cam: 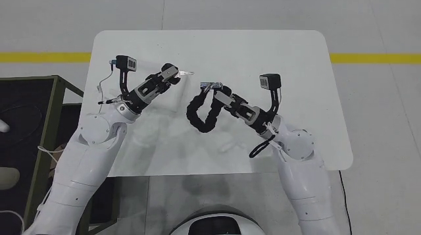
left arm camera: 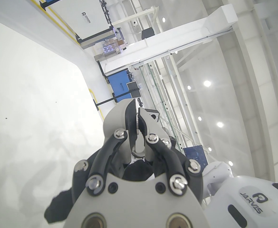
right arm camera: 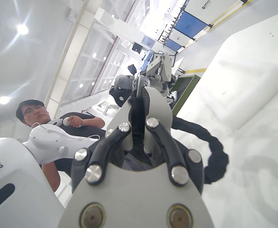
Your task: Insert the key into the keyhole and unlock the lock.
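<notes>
My left gripper [cam: 175, 74] hovers over the left half of the white table [cam: 283, 57], shut on a small silver key [cam: 187, 73] whose tip points right toward the lock. In the left wrist view the key [left arm camera: 137, 122] is pinched edge-on between the fingers of the left gripper [left arm camera: 139, 119]. My right gripper [cam: 221, 93] is shut on a black cable lock [cam: 197, 118] just behind its metal head [cam: 210, 86], and the loop hangs toward the table. A small gap separates key and head. In the right wrist view the right gripper [right arm camera: 139, 96] holds the head [right arm camera: 139, 83], with the cable [right arm camera: 200, 134] curling beside it.
A dark green-framed cart [cam: 36, 110] stands close against the table's left side. A yellow floor line [cam: 375, 58] runs behind the table. The table's far and right parts are bare.
</notes>
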Controlling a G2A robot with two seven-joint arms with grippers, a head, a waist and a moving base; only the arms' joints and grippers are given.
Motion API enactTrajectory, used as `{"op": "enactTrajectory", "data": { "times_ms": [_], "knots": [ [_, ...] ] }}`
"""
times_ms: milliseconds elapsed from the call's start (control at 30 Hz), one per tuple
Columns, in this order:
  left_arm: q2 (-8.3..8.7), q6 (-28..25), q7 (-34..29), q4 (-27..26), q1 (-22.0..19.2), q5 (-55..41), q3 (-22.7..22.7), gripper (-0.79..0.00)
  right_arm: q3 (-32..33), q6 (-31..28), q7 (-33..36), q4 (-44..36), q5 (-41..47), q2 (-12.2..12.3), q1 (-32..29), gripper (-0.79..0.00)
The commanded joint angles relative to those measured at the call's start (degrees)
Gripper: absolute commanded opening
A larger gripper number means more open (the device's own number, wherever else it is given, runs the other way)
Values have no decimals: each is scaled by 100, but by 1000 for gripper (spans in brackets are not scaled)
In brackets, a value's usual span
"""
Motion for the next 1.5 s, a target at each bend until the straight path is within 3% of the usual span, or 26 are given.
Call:
{"op": "enactTrajectory", "data": {
  "times_ms": [0,500,1467],
  "knots": [
    [-14,50,-92,-25,15,-74,-2,-785,-24,-35,-75,-13,-134,18,15,-785],
    [-86,45,-790,-70,134,-345,-161,-785,-173,-147,-623,-33,-741,150,73,-785],
    [-252,186,-932,-66,156,-211,-258,-785,-385,-139,-858,-68,-563,386,105,-785]
  ]
}}
